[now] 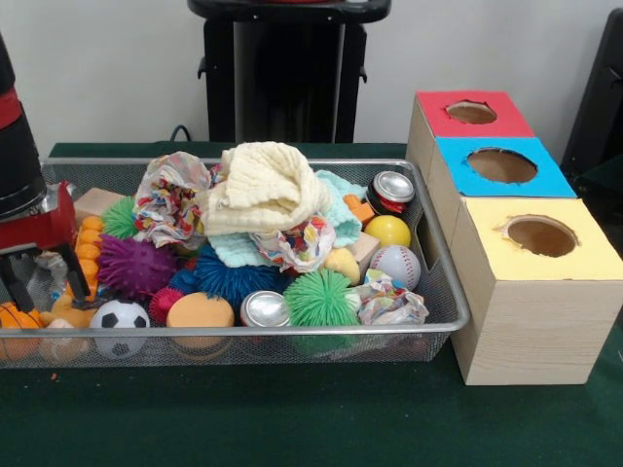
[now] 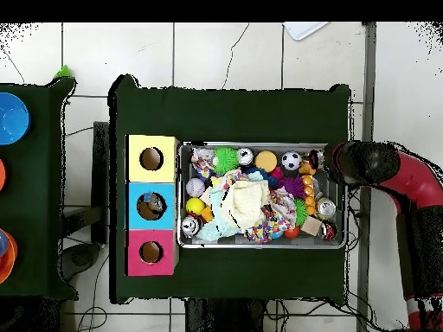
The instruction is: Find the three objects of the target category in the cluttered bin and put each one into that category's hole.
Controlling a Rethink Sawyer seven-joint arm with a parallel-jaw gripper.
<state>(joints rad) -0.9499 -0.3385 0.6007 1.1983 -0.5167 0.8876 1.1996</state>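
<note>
we see the gripper [image 1: 34, 282] low over the left end of the wire bin [image 1: 443, 282] in the front view, its black fingers [image 1: 76, 272] spread apart with nothing between them, their tips among the toys just above an orange toy [image 1: 18, 318] and near the soccer ball [image 1: 119, 316]. we cannot tell whether the tips touch anything. from overhead the arm [image 2: 381, 166] reaches in from the right, ending at the bin's right end.

the bin is piled high: a cream cloth [image 1: 263, 185] on top, a patterned cloth [image 1: 170, 195] beside it, a purple spiky ball [image 1: 134, 265], a blue spiky ball [image 1: 229, 277], a green spiky ball [image 1: 321, 297], a baseball [image 1: 395, 265], a yellow ball [image 1: 387, 231], an orange sponge ball [image 1: 200, 311] and two cans [image 1: 265, 309] [image 1: 391, 190].

just beside the bin stands a row of three boxes with holes on top: red [image 1: 472, 114], blue [image 1: 501, 165], yellow [image 1: 540, 236]. overhead, something lies in the blue hole [image 2: 151, 206]; we cannot tell what.
</note>
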